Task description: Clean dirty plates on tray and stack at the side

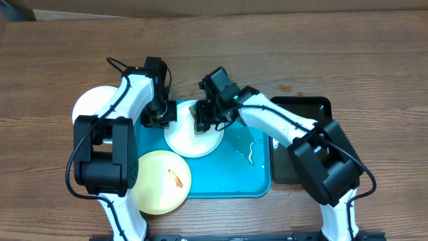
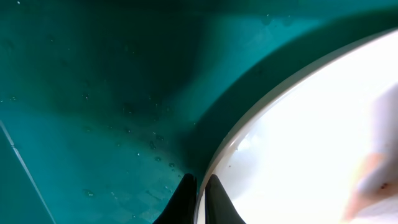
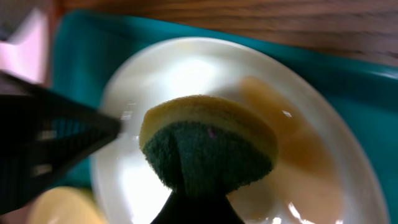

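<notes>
Sponge (image 3: 208,146) gripped in R pincer (image 3: 199,190) sits on white plate (image 2: 311,137) in tray (image 2: 93,93); L pincer (image 2: 199,196) pinches its rim.

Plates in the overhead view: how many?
3. Left white plate on the table beside the tray; middle white plate on the tray, under the sponge; pale yellow plate overhanging the tray's near-left corner. No others visible.

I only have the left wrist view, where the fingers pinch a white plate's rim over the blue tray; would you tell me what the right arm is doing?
Observer: The right gripper holds a sponge pressed onto that same plate.
Operator: Is the plate clean?
Observer: No, a brownish film shows beside the sponge.
Operator: Any other plates waiting?
Observer: A pale yellow plate with an orange smear rests across the tray's corner nearest the left arm's base.
</notes>
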